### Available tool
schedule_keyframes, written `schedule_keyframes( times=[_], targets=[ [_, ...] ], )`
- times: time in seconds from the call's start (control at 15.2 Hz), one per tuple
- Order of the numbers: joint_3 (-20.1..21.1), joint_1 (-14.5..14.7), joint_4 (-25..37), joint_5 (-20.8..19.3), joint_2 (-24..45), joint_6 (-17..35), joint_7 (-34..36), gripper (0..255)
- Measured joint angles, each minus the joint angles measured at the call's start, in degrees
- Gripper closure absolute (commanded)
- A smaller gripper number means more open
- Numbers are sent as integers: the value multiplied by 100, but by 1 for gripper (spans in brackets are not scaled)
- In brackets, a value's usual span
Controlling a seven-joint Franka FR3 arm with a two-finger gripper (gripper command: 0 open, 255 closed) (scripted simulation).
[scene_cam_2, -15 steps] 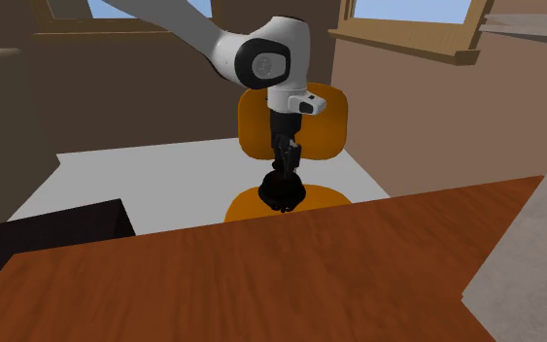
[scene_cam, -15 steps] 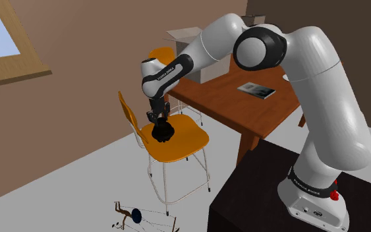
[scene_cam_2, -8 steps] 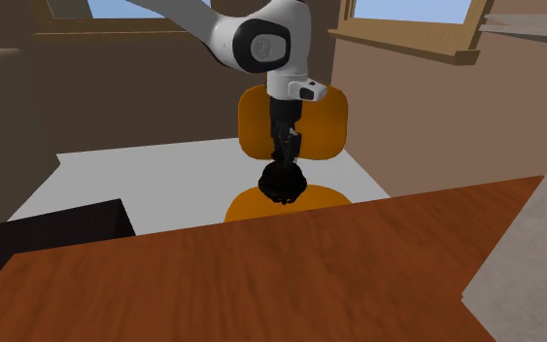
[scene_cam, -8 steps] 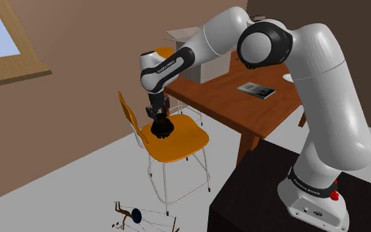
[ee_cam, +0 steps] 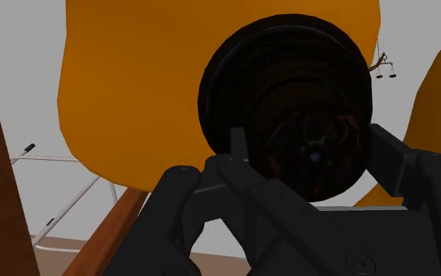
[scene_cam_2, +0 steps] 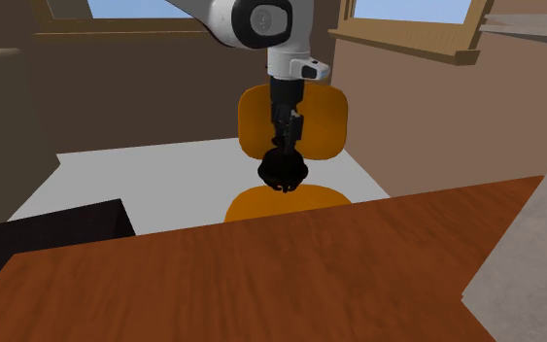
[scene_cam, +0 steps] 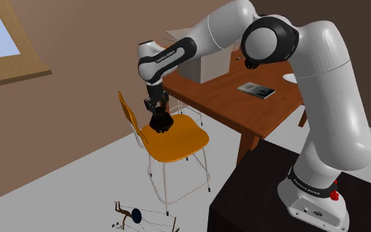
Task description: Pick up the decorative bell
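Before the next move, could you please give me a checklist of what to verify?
1. Gripper shut on the black bell: ok.
2. Bell off the orange chair seat: ok, it looks raised.
3. Bell held straight between the fingers: cannot tell.
4. Bell apart from the chair backrest: ok.
5. Forearm clear of the open box on the table: cannot tell.
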Motion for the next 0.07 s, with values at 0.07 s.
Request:
schedule_keyframes(
  times=[0.07],
  targets=[
    [1, 1, -8, 1, -38, -29, 1, 255]
  ],
)
